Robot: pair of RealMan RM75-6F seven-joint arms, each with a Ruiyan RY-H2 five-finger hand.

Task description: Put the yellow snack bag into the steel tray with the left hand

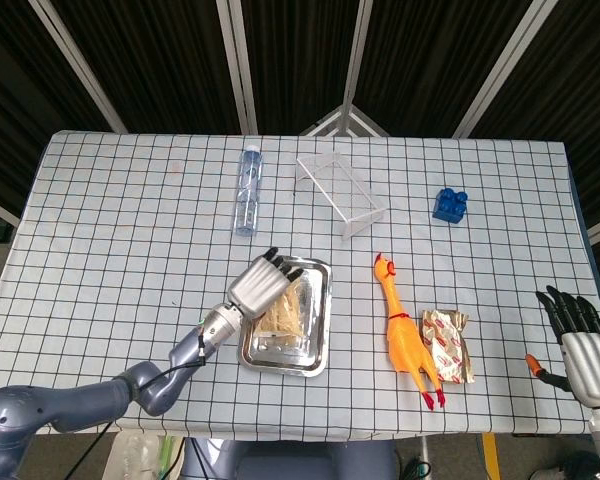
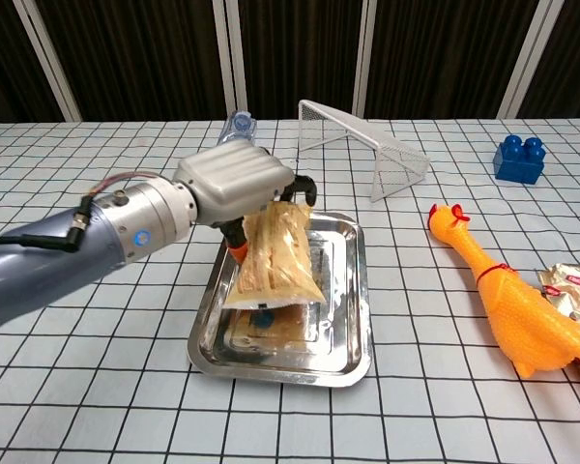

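My left hand grips the top of the yellow snack bag and holds it over the steel tray. The bag hangs tilted, its lower end close above the tray's floor; whether it touches the floor I cannot tell. The tray lies at the table's front middle. My right hand is at the far right front edge in the head view, fingers spread and holding nothing.
A yellow rubber chicken and a foil snack packet lie right of the tray. Behind stand a clear water bottle, a small wire goal and a blue block.
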